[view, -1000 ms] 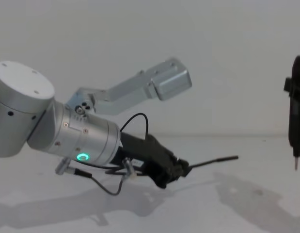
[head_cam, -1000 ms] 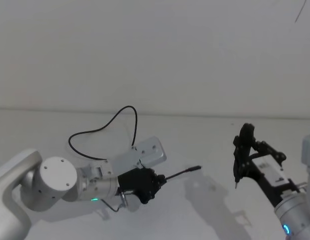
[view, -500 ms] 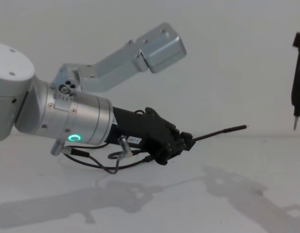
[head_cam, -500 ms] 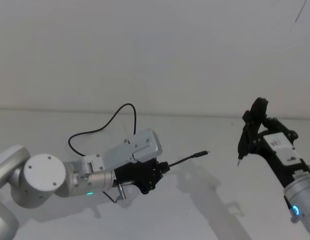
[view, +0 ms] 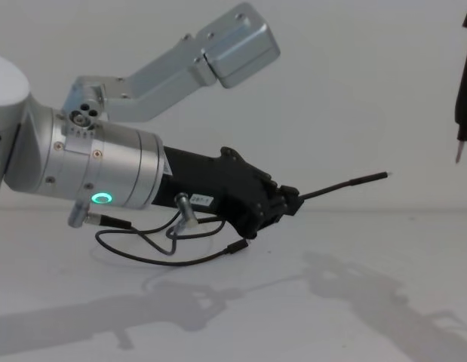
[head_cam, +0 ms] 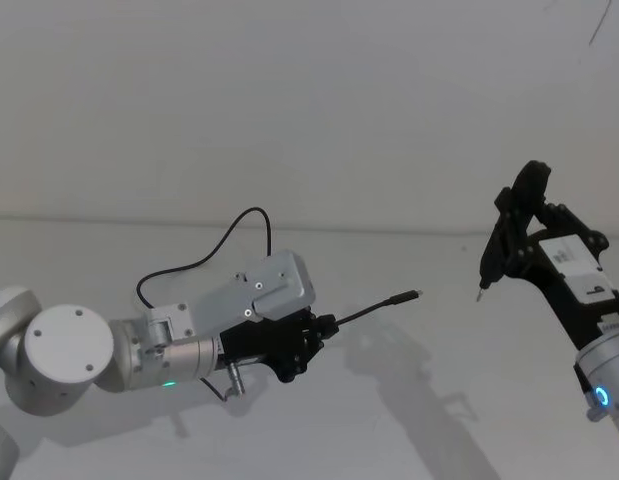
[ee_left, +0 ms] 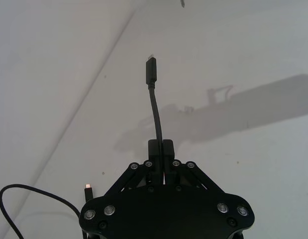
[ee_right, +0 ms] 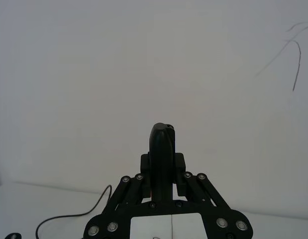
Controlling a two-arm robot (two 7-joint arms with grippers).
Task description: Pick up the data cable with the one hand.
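My left gripper (head_cam: 324, 325) is shut on the data cable (head_cam: 234, 232), a thin black cord. In the left wrist view the cable (ee_left: 154, 104) runs straight out from between the closed fingers of the left gripper (ee_left: 160, 147) to a slim silver-tipped plug. From the chest, the left gripper (view: 290, 205) hangs above the table and the cable's free end (view: 346, 185) points up and to the right. The rest of the cord loops back behind the arm. My right gripper (head_cam: 509, 235) is raised at the right, shut on a dark pen-like tool (head_cam: 494, 262) with its needle tip pointing down.
A grey lead with metal plugs (view: 105, 220) hangs under the left wrist. A silver camera bracket (view: 195, 56) sticks up over the left arm. The white table (head_cam: 409, 420) meets a plain white wall behind. The right wrist view has the tool (ee_right: 162, 139) upright in the right gripper (ee_right: 162, 159).
The left gripper has lifted with the cable end and tilted it upward. The right arm has risen and drawn to the right with its tool.
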